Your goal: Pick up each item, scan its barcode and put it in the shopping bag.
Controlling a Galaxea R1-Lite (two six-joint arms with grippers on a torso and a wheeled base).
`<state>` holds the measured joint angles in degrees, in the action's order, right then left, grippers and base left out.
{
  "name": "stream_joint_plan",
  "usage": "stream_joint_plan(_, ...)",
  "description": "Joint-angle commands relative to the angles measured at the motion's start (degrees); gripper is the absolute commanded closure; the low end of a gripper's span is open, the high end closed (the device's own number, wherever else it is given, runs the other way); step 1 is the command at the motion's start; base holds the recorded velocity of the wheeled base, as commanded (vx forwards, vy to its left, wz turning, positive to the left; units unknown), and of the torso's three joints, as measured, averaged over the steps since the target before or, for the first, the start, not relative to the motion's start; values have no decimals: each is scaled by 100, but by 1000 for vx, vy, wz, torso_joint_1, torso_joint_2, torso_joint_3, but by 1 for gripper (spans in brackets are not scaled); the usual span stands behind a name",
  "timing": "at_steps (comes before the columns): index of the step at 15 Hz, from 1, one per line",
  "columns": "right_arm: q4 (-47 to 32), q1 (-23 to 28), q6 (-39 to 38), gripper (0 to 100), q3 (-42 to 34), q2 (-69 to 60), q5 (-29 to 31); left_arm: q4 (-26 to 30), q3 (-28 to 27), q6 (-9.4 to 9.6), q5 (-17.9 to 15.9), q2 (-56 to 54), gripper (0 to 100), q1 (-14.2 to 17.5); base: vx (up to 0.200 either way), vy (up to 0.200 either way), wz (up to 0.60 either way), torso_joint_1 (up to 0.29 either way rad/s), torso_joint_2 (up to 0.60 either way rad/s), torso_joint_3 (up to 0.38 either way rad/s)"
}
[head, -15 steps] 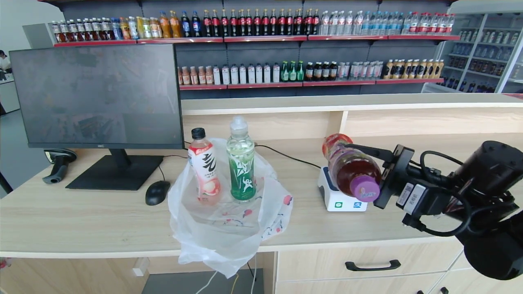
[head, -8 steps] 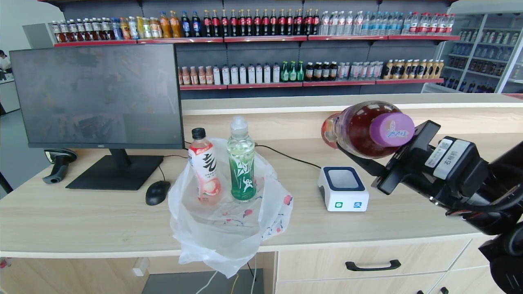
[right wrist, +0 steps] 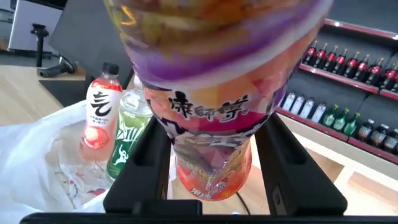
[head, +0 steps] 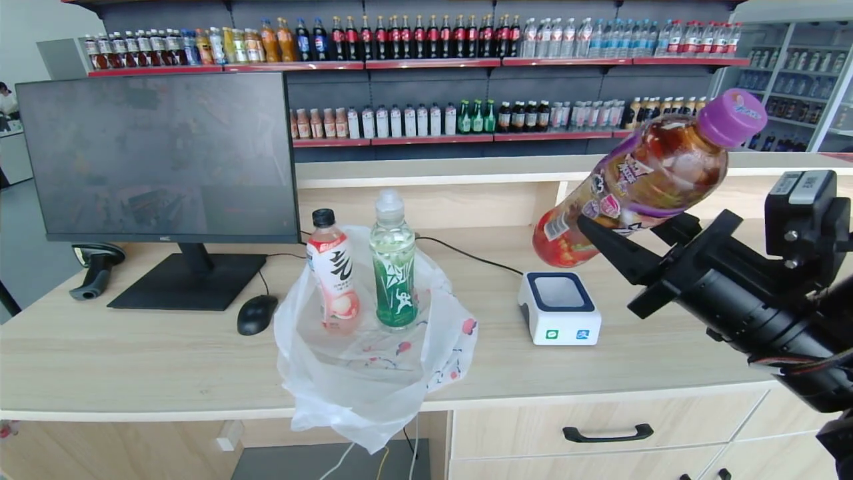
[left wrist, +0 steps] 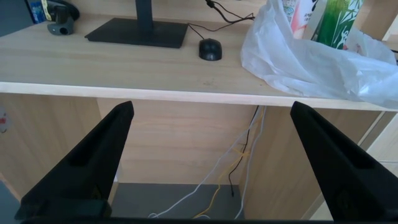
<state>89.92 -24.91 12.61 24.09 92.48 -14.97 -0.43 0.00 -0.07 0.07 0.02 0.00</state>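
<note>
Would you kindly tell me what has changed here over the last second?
The right hand lifted the brown bottle from just over the scanner and tipped it, cap now up and right; it keeps its grip. The bag, pink bottle and green bottle in it stayed put.

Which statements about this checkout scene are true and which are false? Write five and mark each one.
1. The right gripper holds the purple-capped bottle tilted in the air. True.
2. The pink bottle and the green bottle stand upright in the shopping bag. True.
3. The purple-capped bottle rests on the scanner. False: it is held in the air, clear of the scanner.
4. The left gripper is shut on a bottle. False: it is open and holds nothing.
5. The mouse lies to the right of the scanner. False: it lies between the monitor stand and the shopping bag.
</note>
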Motion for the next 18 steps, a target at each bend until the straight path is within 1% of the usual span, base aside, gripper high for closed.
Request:
stream_joint_plan(1, 8, 3, -83, 100, -176, 51, 100, -1, 0, -1, 1, -2, 0, 0, 0, 0, 0, 0, 0, 0)
stream_joint_plan(2, 8, 3, -109, 100, -396, 183, 179, -1, 0, -1, 1, -2, 0, 0, 0, 0, 0, 0, 0, 0)
stream_joint_plan(3, 8, 12, -100, 100, -458, 262, 179, -1, 0, -1, 1, -2, 0, 0, 0, 0, 0, 0, 0, 0)
stream_joint_plan(5, 8, -6, -83, 100, -282, 578, 179, -1, 0, -1, 1, -2, 0, 0, 0, 0, 0, 0, 0, 0)
stream_joint_plan(8, 8, -23, -109, 100, -264, 781, 179, -1, 0, -10, 1, -2, 0, 0, 0, 0, 0, 0, 0, 0)
stream_joint_plan(15, 8, -674, -144, 100, -449, 1115, 170, -1, 0, -10, 1, -2, 0, 0, 0, 0, 0, 0, 0, 0)
stream_joint_plan(18, 8, -726, -206, 100, -598, 1097, 170, -1, 0, -1, 1, -2, 0, 0, 0, 0, 0, 0, 0, 0)
